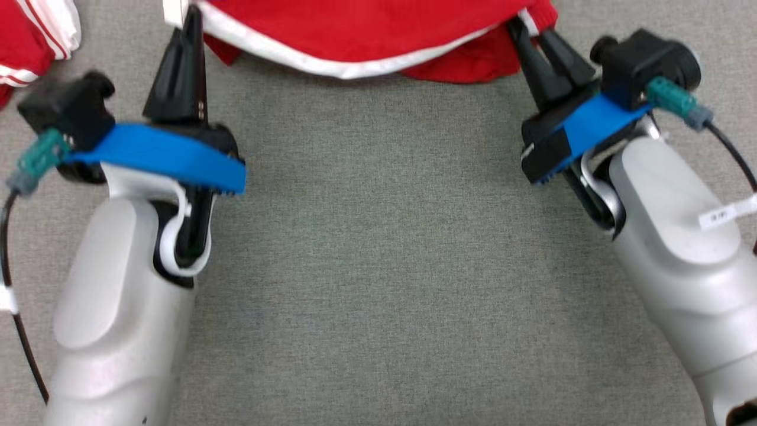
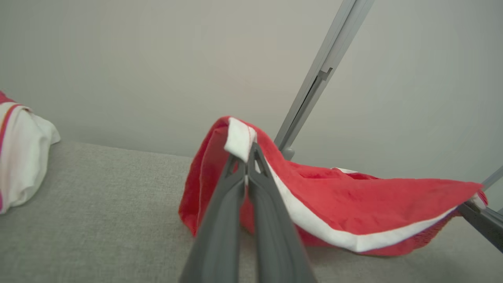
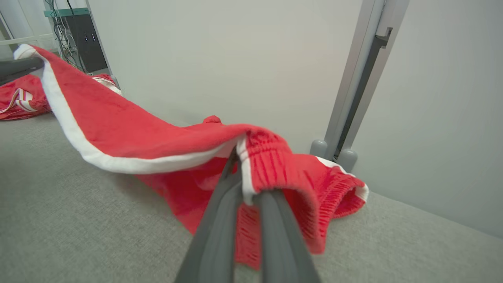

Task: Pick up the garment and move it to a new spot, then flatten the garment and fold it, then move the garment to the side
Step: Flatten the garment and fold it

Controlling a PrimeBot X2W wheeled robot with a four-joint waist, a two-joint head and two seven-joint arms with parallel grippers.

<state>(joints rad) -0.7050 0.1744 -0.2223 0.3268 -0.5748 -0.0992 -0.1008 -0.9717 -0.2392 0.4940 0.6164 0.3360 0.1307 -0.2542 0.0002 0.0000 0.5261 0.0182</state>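
Head view, left to right: second garment [image 1: 29, 41], red with white stripes, cut off at the top-left corner. Next is my left gripper [image 1: 190, 18], fingers together, clamped on the white-trimmed edge of the garment [image 1: 366, 29]. The tips reach the frame's top edge, so the pinch itself is hard to see here. Garment is red shorts strung between my two grippers along the top of frame, mostly cut off. Its near edge sags over the grey mat [image 1: 378, 248]. My right gripper [image 1: 529, 29] has its tips buried under cloth at the garment's right end.

Left wrist view: second garment [image 2: 19, 157] far left, cropped. Left gripper [image 2: 248, 153] pinched on a white corner, raised off the mat [image 2: 98, 220]. Garment [image 2: 353, 204] hangs rightward to the right gripper [image 2: 477, 220], which is only partly in frame. Grey post [image 2: 318, 74] behind, base half hidden by cloth.

Right wrist view: left gripper [image 3: 19, 67] top-left, blurred, at the far corner. Garment [image 3: 157, 133] sags between, lower folds on the mat [image 3: 78, 220]. Right gripper [image 3: 249, 184] clamped on the ribbed waistband [image 3: 283, 169], which drapes over one finger and hides its tip. Post [image 3: 361, 78] at right, against the wall [image 3: 235, 59].
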